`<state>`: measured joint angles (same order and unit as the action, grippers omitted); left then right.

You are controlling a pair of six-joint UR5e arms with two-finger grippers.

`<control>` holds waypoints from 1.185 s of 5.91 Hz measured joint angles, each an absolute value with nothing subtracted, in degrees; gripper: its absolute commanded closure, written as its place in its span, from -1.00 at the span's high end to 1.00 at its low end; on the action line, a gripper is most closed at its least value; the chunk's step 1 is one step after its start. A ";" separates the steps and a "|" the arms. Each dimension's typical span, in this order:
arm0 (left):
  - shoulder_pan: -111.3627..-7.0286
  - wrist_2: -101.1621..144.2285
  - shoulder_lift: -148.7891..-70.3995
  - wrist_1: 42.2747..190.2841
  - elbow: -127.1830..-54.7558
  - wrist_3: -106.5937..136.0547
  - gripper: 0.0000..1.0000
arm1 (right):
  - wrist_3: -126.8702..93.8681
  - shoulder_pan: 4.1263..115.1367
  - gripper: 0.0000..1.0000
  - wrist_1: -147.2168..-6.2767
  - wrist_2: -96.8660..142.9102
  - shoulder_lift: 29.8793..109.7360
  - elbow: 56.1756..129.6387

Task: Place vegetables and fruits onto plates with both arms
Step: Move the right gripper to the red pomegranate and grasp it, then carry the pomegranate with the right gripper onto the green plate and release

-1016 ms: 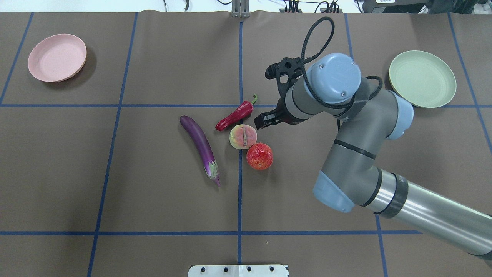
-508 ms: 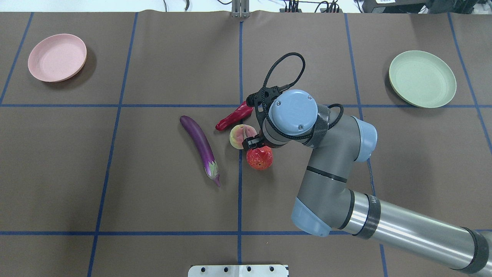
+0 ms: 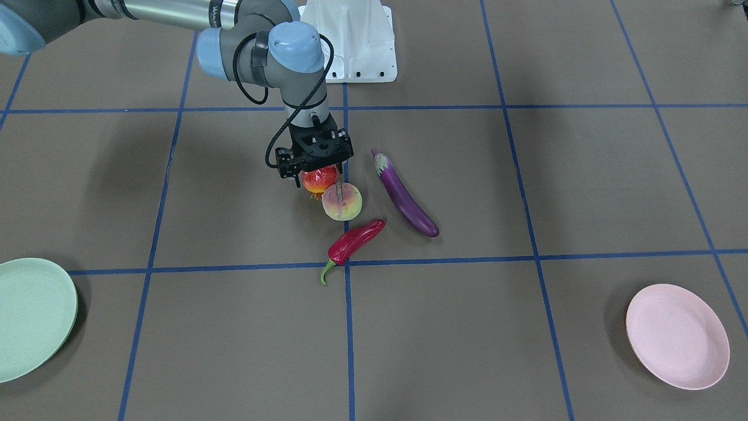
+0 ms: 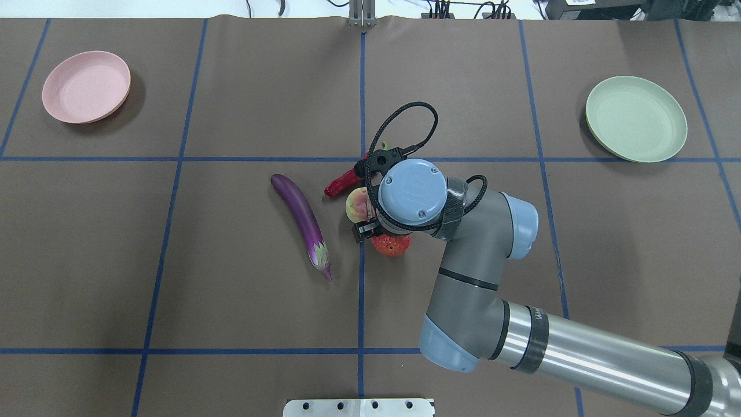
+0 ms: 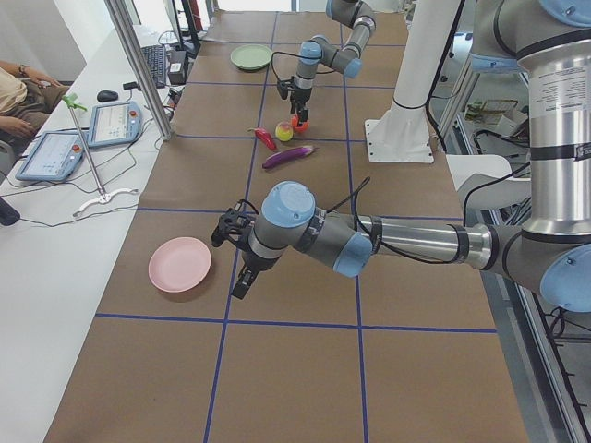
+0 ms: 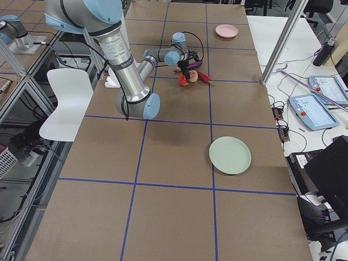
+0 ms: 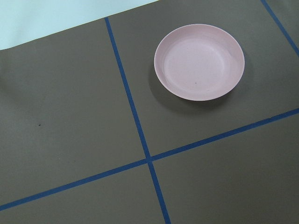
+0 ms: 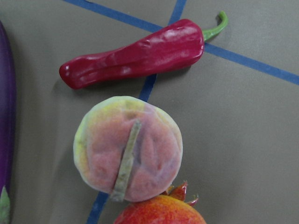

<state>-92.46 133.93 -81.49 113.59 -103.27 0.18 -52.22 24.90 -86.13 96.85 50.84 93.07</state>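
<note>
Exterior front-facing, straddling the pomegranate (image 3: pixel 320 181) at table (image 3: pixel 526 351) centre with right gripper (image 3: pixel 315 171) spread wide, hovering left gripper (image 5: pixel 233 263) near pink plate (image 5: pixel 180 264), wide open.

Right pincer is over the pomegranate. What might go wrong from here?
The peach sits right at the crown of the pomegranate, so a finger of the right pincer may knock it, perhaps rolling it into the chili pepper. The round, glossy pomegranate might also slip out when squeezed.
</note>
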 measured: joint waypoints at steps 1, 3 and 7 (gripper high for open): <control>-92.46 134.06 -81.36 113.62 -103.27 0.17 1.00 | -52.13 24.63 -0.99 -86.16 96.77 50.88 92.89; -92.46 134.12 -81.30 113.64 -103.27 0.11 1.00 | -51.45 26.38 -1.00 -86.50 97.59 50.88 94.06; -92.46 134.12 -80.97 113.91 -103.27 -0.12 1.00 | -29.06 52.58 -1.00 -83.70 111.52 56.30 93.34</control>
